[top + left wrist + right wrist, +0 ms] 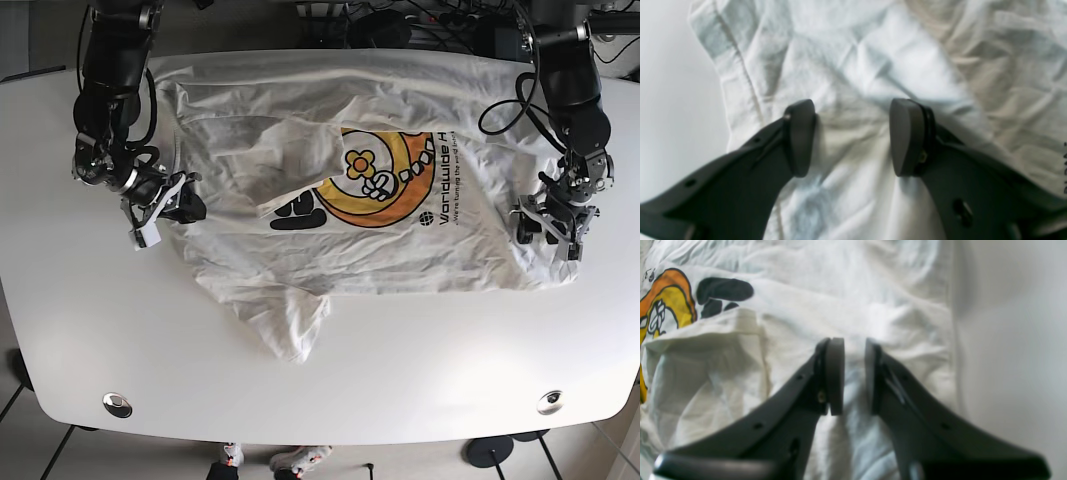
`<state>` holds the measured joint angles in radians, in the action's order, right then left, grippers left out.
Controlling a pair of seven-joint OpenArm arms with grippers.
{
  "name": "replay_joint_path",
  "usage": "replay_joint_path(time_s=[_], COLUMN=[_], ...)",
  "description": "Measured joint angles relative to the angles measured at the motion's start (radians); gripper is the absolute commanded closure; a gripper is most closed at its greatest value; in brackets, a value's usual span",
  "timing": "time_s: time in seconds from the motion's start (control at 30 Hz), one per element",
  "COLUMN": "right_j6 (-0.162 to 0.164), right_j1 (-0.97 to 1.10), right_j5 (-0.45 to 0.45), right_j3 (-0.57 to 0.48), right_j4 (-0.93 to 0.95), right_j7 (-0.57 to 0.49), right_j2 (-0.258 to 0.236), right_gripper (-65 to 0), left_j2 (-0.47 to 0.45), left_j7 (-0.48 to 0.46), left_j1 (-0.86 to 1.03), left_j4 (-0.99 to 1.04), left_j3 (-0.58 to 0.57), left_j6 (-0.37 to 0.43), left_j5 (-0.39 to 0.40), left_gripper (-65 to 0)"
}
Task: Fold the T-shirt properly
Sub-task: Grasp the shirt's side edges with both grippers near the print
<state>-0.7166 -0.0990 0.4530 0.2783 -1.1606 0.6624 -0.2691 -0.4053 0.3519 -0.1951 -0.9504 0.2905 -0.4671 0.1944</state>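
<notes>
White table (330,375) carries T-shirt (380,250); left gripper (548,228) spread open over its hem, right gripper (168,208) fingers slightly parted on fabric.

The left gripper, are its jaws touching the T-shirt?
Cannot tell. In the left wrist view the left gripper hangs open over the T-shirt, but neither contact nor gap shows plainly.

Even, bright, diffuse light. Both wrist views soft, out of focus; white T-shirt (873,66) nearly blown out, tinted bluish. Base view sharp; faint shadows on table (400,390).
</notes>
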Motion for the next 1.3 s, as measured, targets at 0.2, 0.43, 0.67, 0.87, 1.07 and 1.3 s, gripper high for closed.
replay_joint_path(time_s=[0.2, 0.43, 0.67, 0.87, 1.07, 1.3], right_j6=[0.000, 0.027, 0.024, 0.024, 0.028, 0.024], right_j1=[-0.045, -0.019, -0.093, -0.312, -0.510, -0.491], right_j5=[0.000, -0.047, -0.055, -0.057, -0.061, -0.157], right_j3=[0.004, 0.005, 0.005, -0.002, -0.009, -0.072], right_j4=[0.100, -0.050, -0.070, 0.229, 0.620, 0.663], right_j7=[-0.058, 0.024, 0.039, -0.028, -0.203, -0.300], right_j2=[-0.070, -0.075, -0.063, -0.066, -0.069, -0.023], right_gripper=[-10.9, -10.8, -30.9, -48.7, -48.7, -47.4], left_j2=[0.000, 0.007, 0.015, 0.017, 0.017, 0.014], left_j7=[-0.003, 0.078, 0.081, 0.165, 0.300, 0.411], left_j1=[-0.092, -0.109, -0.021, -0.002, -0.002, -0.008], left_j4=[0.060, -0.016, -0.225, -0.237, -0.238, -0.238], left_j3=[-0.103, -0.123, -0.098, 0.008, 0.151, 0.354], left_j6=[0.000, -0.004, -0.006, -0.006, -0.004, -0.003], left_j5=[-0.056, -0.093, -0.093, -0.088, 0.116, 0.248], left_gripper=[-33.1, -33.6, -34.0, -34.0, -36.1, -46.1])
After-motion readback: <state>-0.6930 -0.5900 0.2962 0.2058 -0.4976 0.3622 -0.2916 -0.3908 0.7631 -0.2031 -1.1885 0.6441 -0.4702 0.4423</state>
